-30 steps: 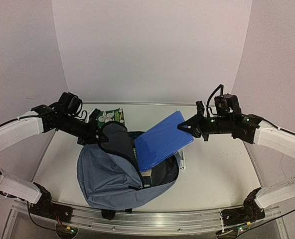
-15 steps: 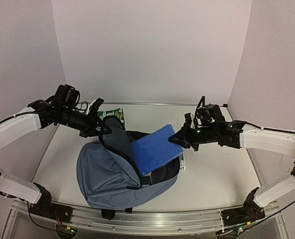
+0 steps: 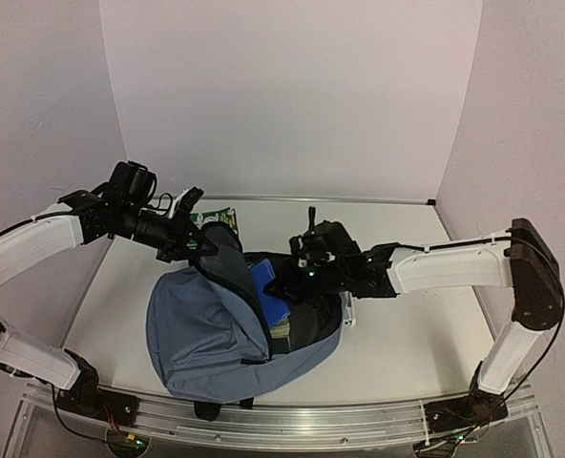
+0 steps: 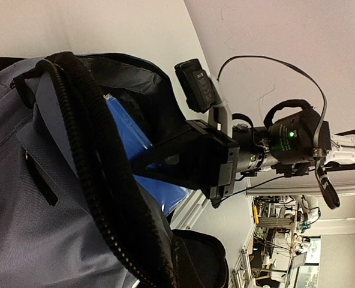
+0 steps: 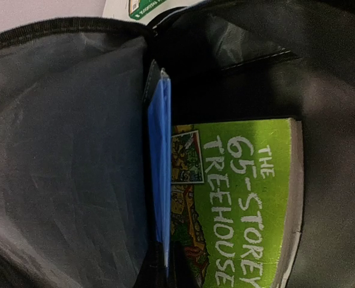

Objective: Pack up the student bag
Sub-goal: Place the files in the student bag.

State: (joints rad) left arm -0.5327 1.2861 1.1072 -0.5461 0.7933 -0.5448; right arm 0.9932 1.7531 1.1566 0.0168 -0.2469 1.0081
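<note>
Top external view puts the student bag [image 3: 206,334] lying on the table [image 3: 407,324] at near centre, its mouth facing right and far. Your left claw [image 3: 199,245] is pressed together on the upper lip of that mouth, lifting it at the far left so the opening gapes. Your right claw [image 3: 282,285] reaches in from the right, pinching a blue notebook [image 3: 266,292], most of which is inside the bag. A green packet [image 3: 216,221] lies on the table just beyond the bag, out of the way.

From the right wrist, you see the notebook edge-on and upright. It stands between the grey lining on its left and a green book [image 5: 237,204] lying in the bag on its right. Notebook and book look to be touching, or nearly so.

To do this well, hold the lip high and steady with the left claw. If it sags, the zip edge will likely catch the right wrist. Push the notebook along its own plane, deeper toward the bottom of the bag, rather than twisting it. That way it shouldn't ride up over the book's cover or wedge on a corner. Let go only once it rests on the lining or against the book. Then draw the right claw straight back out the way it points, staying below the lifted lip.
</note>
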